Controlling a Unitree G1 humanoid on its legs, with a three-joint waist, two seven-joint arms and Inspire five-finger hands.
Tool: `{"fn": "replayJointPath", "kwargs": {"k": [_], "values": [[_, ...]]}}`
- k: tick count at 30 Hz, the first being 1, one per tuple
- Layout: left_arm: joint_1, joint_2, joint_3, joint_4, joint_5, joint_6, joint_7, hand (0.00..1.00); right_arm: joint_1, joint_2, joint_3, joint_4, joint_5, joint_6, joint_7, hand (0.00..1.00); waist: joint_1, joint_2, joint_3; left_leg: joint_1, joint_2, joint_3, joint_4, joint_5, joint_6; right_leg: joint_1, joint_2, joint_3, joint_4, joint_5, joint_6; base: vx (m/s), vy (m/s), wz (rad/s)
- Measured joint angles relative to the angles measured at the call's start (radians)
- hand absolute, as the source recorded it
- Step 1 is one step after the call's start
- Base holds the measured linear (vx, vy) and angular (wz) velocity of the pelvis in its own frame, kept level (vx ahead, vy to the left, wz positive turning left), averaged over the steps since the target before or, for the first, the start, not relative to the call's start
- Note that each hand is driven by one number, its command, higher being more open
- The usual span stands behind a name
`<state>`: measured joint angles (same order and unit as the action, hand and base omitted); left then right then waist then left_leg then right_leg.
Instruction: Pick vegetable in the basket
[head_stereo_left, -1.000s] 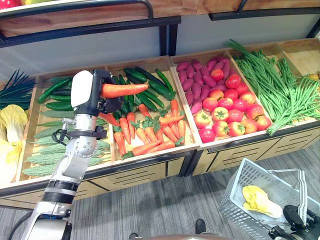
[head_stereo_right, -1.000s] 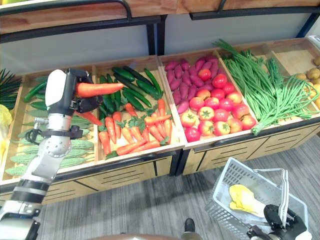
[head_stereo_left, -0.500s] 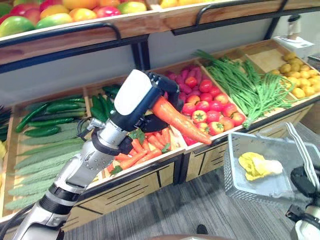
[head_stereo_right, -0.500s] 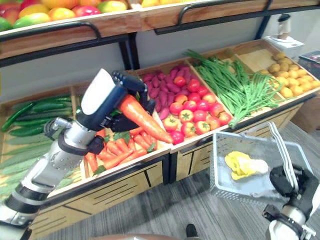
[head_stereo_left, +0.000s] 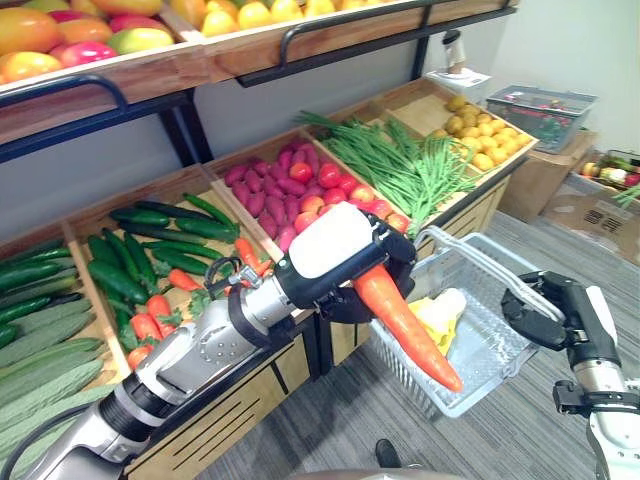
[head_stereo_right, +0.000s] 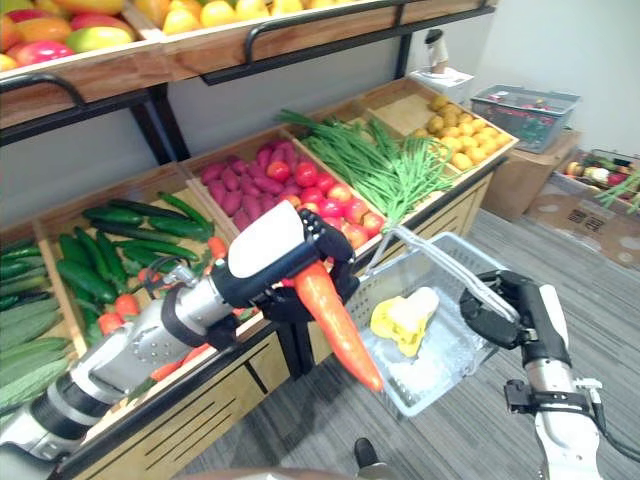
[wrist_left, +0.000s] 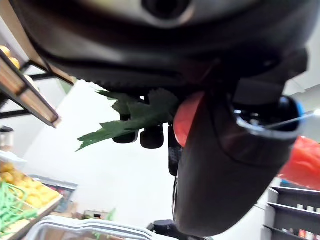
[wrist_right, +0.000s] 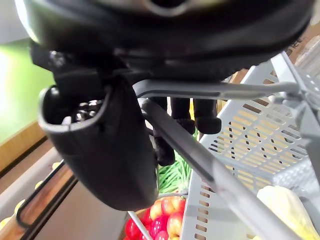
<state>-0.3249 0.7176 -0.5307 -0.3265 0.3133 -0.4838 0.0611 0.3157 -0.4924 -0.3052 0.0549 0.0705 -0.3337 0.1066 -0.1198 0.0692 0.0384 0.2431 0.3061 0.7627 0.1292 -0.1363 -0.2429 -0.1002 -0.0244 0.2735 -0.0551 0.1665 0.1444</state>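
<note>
Left hand (head_stereo_left: 340, 250) at frame centre, fingers curled tight round the thick end of a carrot (head_stereo_left: 405, 325). The carrot's long axis slants from upper left to lower right, tip pointing down and right, overlapping the near rim of the grey basket (head_stereo_left: 490, 350); cannot tell if the tip is inside. The basket hangs tilted at centre right, just off the front edge of the produce bench (head_stereo_left: 240, 415), with a yellow leafy vegetable (head_stereo_left: 432, 312) in it. Right hand (head_stereo_left: 540, 315) is at the right edge, fingers wrapped round the basket handle. Open grey floor (head_stereo_left: 520, 440) lies below and to the right.
</note>
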Motion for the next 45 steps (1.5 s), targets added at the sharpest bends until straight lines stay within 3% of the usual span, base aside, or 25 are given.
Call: {"fn": "replayJointPath", "kwargs": {"k": [5, 17, 30, 40, 45], "values": [[-0.025, -0.029, -0.09, 0.017, 0.001, -0.003, 0.0, 0.0, 0.007, -0.069, 0.036, -0.063, 0.011, 0.0, 0.084, 0.0, -0.02, 0.007, 0.004, 0.026, -0.002, 0.045, 0.006, -0.003, -0.005, -0.005, 0.018, 0.028, 0.0, 0.006, -0.003, 0.0, 0.021, -0.26], [-0.083, -0.133, -0.308, 0.17, 0.004, 0.039, -0.009, 0.0, -0.019, -0.133, 0.152, -0.12, 0.014, 0.0, 0.15, 0.0, -0.06, 0.003, 0.006, 0.054, -0.001, 0.105, 0.006, -0.001, -0.009, -0.029, 0.048, 0.079, 0.017, 0.018, -0.013, 0.03, 0.021, -0.16], [-0.087, -0.22, -0.403, 0.42, 0.052, 0.124, -0.03, 0.0, -0.075, -0.141, 0.174, -0.129, 0.052, -0.001, 0.197, 0.0, -0.108, -0.013, 0.011, 0.08, -0.021, 0.173, 0.002, -0.001, -0.009, -0.067, 0.07, 0.144, 0.062, 0.012, -0.007, 0.03, 0.016, -0.16], [-0.082, -0.246, -0.407, 0.578, 0.091, 0.173, -0.03, 0.0, -0.075, -0.191, 0.173, -0.128, 0.052, -0.007, 0.203, 0.0, -0.122, -0.022, 0.001, 0.073, -0.025, 0.184, 0.012, -0.001, -0.009, -0.092, 0.066, 0.146, 0.086, 0.01, -0.009, 0.01, 0.001, -0.03], [-0.066, -0.259, -0.386, 0.635, 0.128, 0.228, -0.03, 0.0, -0.075, -0.192, 0.166, -0.128, 0.052, -0.008, 0.229, 0.0, -0.135, -0.025, -0.001, 0.068, -0.025, 0.185, 0.015, -0.001, -0.009, -0.1, 0.068, 0.147, 0.093, 0.01, -0.008, 0.0, 0.0, 0.0]]}}
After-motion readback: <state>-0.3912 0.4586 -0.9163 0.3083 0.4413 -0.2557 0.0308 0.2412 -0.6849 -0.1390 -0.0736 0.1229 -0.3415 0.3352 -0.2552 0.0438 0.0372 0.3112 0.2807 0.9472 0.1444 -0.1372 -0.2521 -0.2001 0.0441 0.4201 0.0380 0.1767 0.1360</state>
